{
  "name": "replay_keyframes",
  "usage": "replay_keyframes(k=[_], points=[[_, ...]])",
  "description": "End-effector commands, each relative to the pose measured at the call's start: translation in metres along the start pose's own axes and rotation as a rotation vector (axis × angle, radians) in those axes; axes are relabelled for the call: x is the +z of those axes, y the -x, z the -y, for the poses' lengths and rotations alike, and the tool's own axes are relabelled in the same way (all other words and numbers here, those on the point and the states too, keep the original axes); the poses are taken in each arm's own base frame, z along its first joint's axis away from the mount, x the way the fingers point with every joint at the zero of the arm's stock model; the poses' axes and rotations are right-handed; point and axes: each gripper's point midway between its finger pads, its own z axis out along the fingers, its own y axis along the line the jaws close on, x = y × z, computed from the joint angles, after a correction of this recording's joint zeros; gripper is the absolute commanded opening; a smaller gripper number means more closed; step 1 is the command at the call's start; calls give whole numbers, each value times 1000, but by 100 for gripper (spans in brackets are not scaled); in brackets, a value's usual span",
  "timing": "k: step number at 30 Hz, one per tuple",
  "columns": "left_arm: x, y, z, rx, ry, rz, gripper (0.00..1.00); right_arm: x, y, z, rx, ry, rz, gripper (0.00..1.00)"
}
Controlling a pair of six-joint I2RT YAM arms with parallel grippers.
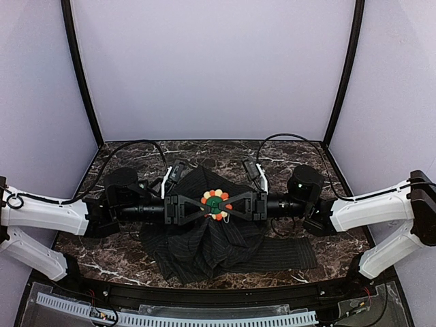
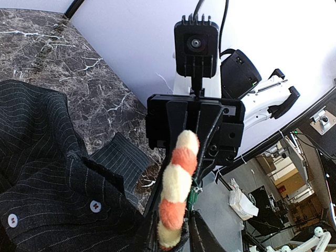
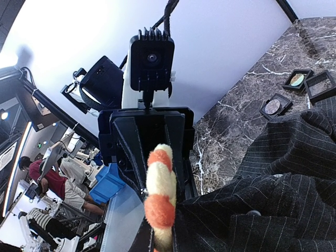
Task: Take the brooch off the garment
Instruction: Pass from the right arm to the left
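Brooch [image 1: 216, 199]: round flower, green centre ringed by orange, red and white beads, pinned on a black pinstriped garment [image 1: 197, 238], directly between both grippers' meeting tips. Right gripper [image 1: 230, 203] is clamped on its rim. Left gripper [image 1: 204, 203] is at the opposite rim, closure unclear. Bare marble table [image 1: 136, 153] lies beyond both. Small black boxes [image 3: 296, 80] sit ahead of the right gripper, off to one side.

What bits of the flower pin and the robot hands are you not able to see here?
- Top view: the brooch sits over the tips of the left gripper and right gripper, so who holds it is unclear.
- Wrist views: brooch seen edge-on, green centre mostly hidden.
- Every view: its pin, buried in the garment.
- Right wrist view: small boxes, contents too small.
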Motion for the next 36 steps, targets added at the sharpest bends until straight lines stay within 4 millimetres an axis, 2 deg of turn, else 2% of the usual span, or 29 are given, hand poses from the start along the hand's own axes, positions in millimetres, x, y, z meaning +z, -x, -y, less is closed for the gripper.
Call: replay_keyframes(k=[1,5,14,17,29,31,36], points=[[0,1,-6,-5,18,-7,22,-3,8,-18,-45,61,24,0],[3,1,1,8,-23,-18,27,-2,7,-18,-44,64,19,0],[3,6,8,30,-47,-10,28,-1,3,-23,-43,103,-4,0],[3,7,10,36,-55,-3,35,-1,3,-25,-45,111,-5,0],[-2,12,10,24,-66,32,50,0,3,-28,-47,128,-14,0],[-3,11,10,22,-68,35,48,0,3,-28,-48,128,-13,0],[-1,8,9,14,-76,18,30,1,4,-28,-47,127,-13,0]])
